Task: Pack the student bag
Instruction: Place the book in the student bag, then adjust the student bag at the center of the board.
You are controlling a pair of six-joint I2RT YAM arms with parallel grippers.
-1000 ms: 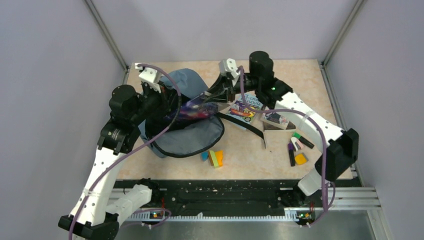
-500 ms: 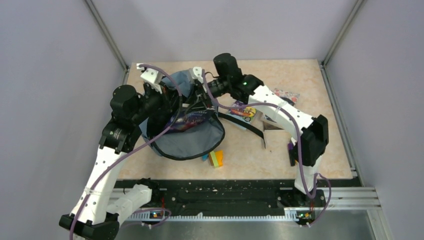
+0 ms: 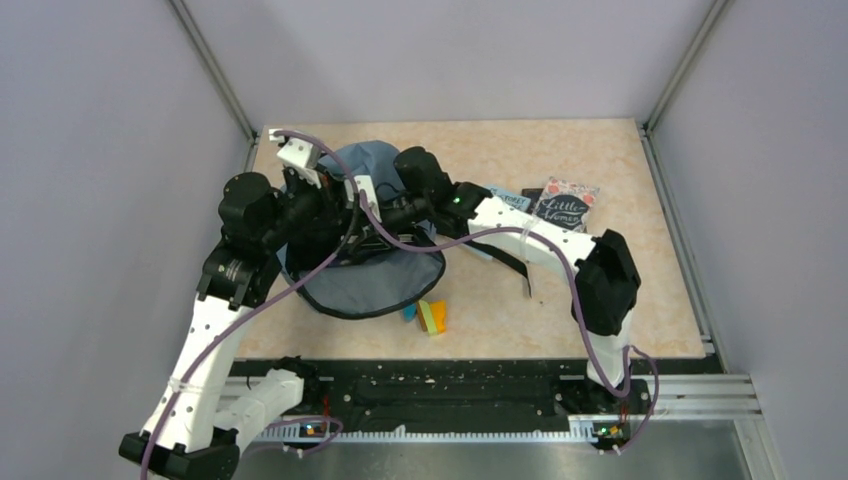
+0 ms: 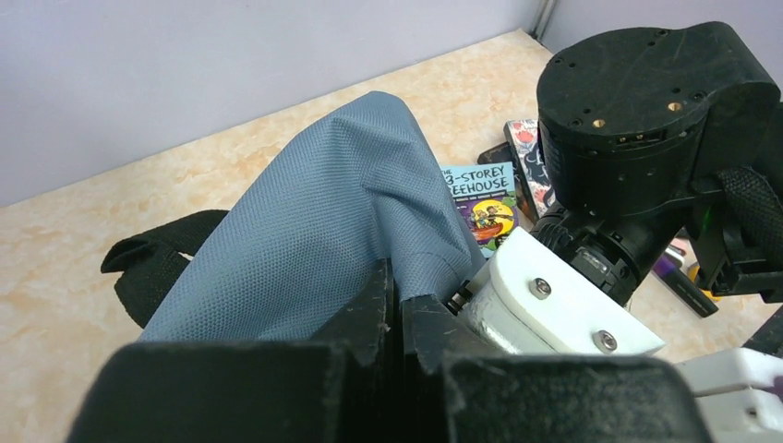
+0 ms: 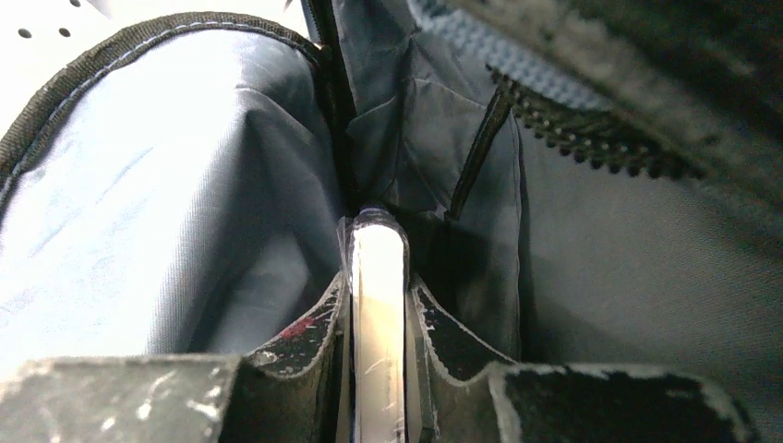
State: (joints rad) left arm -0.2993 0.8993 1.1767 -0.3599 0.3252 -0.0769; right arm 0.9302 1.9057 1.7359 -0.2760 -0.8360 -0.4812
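Loading step: right pincer (image 5: 377, 297) is clamped on 1 thin book (image 5: 377, 254) inside the student bag (image 5: 185, 185), which surrounds it. Left pincer (image 4: 397, 300) pinches the bag's fabric. Next, likely: push deeper, then release.

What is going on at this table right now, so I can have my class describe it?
Two robot arms are packing the student bag. The left gripper is shut on the bag's blue fabric and holds it up. The right gripper is inside the bag, clamped on a thin book that sits edge-on against the lining. A Little Women book, a treehouse book and some coloured blocks lie outside the bag.
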